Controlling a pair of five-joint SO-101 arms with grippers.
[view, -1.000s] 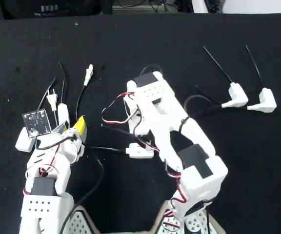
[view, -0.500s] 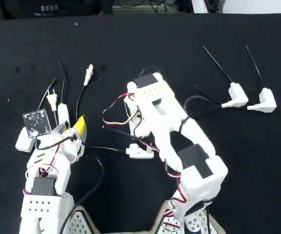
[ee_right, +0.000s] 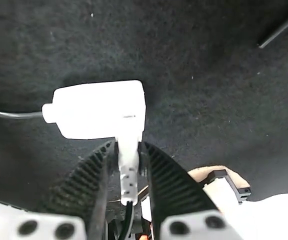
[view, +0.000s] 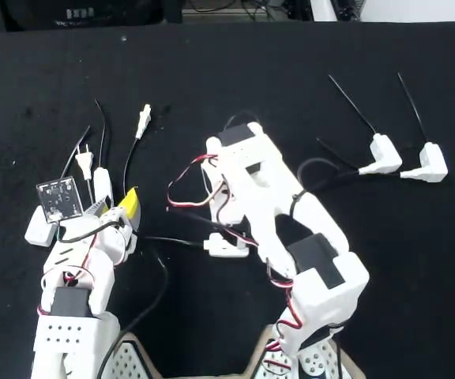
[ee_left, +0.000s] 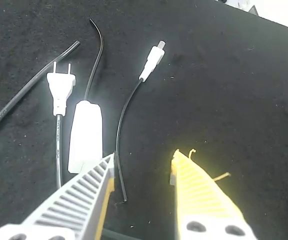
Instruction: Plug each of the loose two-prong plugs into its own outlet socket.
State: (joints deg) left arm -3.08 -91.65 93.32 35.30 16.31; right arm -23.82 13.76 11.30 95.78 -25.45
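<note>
Right hand (ee_right: 128,150) first: it was clenched on a white plug (ee_right: 128,172). Both black ribbed fingers (ee_right: 169,185) pinched the plug's narrow neck, and its cable ran back between them. The plug's front end met the side of a white socket block (ee_right: 101,109) lying flat on the black desk (view: 291,55). The prongs were hidden, so I couldn't tell how far in it sat. A thin cable left the block's other end. From above, that block lay near the middle of the desk, tucked under my right arm. Over on the left side, my left hand (ee_left: 143,160) hung released and held nothing, with its white finger (ee_left: 86,192) and yellow finger (ee_left: 199,195) spread apart above the cloth. Just ahead of the white finger lay an oblong white socket (ee_left: 85,136). Just beside that was a loose two-prong plug (ee_left: 60,86), prongs pointing away from me and not touching the socket. A slimmer white plug (ee_left: 152,59) sat farther out on its curving black cord, apart from both. Far over on the right side lay an angled white connector (view: 384,153) and a second angled connector (view: 431,163), near each other but not touching. Each trailed a thin black cable toward the far edge.
</note>
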